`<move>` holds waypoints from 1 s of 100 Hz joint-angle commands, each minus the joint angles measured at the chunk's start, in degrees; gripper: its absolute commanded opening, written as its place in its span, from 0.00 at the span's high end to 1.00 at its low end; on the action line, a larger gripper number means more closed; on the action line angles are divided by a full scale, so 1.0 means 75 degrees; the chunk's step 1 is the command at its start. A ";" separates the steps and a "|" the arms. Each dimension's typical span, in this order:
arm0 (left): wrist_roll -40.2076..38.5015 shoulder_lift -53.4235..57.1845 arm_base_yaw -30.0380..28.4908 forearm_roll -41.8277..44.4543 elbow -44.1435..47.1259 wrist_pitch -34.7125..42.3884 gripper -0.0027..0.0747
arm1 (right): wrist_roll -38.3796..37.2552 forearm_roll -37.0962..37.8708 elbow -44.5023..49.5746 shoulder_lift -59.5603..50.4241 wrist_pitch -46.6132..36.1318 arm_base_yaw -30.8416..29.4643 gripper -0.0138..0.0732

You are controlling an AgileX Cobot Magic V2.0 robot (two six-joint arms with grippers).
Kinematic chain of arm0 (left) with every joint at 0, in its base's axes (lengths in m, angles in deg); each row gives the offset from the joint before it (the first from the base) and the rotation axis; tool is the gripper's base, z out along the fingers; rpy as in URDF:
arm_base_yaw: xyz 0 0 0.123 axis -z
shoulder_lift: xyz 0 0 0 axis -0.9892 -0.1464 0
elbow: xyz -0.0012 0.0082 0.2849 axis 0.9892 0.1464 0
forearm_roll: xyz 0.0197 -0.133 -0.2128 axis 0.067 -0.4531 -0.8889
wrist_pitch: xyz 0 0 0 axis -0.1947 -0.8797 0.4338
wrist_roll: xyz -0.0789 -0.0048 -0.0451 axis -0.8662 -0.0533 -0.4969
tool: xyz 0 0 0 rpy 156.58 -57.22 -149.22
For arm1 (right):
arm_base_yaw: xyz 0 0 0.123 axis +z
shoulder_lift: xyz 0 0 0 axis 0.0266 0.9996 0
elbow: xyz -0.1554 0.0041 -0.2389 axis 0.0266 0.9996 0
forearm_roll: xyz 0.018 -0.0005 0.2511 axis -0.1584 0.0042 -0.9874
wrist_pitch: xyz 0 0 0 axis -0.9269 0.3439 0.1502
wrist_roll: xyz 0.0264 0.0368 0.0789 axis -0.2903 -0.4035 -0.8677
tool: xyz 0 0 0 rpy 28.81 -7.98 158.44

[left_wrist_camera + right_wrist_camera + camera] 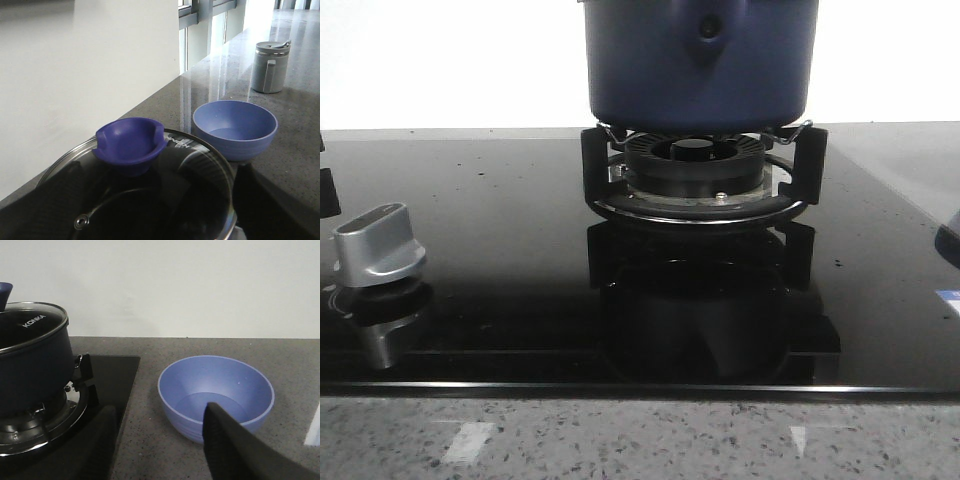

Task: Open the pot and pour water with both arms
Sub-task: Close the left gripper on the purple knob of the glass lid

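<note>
Blue pot (700, 62) sits on burner grate (700, 175), glass lid (150, 195) w/ blue knob (131, 145) on. We see left gripper (150, 200) fingers wide, straddling knob w/o touching; right gripper (160, 440) fingers wide, empty, near blue bowl (216, 395).

The pot (700, 62) is a large, dark blue cylinder with matte sides and a rounded bottom edge. It stands upright on the burner grate (702, 172), centred over it. A pointed, shield-shaped handle mount with one rivet shows on its side. Its glass lid (150, 192) is still on, closed, with a metal rim and a blue cup-shaped knob (131, 145) at the middle.
</note>
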 commanded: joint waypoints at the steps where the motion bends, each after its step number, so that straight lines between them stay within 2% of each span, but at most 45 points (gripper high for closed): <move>1: 0.0021 -0.0076 0.0062 -0.0745 -0.0507 -0.0362 0.26 | 0.0094 0.0003 -0.0254 0.0153 -0.0587 0.0025 0.43; 39: 0.0021 -0.0949 0.0383 -0.0745 -0.1126 -0.0439 0.26 | 0.0094 0.0003 -0.0254 0.0153 -0.0569 0.0025 0.43; 100: -0.0009 -0.1834 0.0381 -0.0745 -0.1928 -0.0220 0.26 | 0.0094 0.0003 -0.0254 0.0153 -0.0243 0.0025 0.43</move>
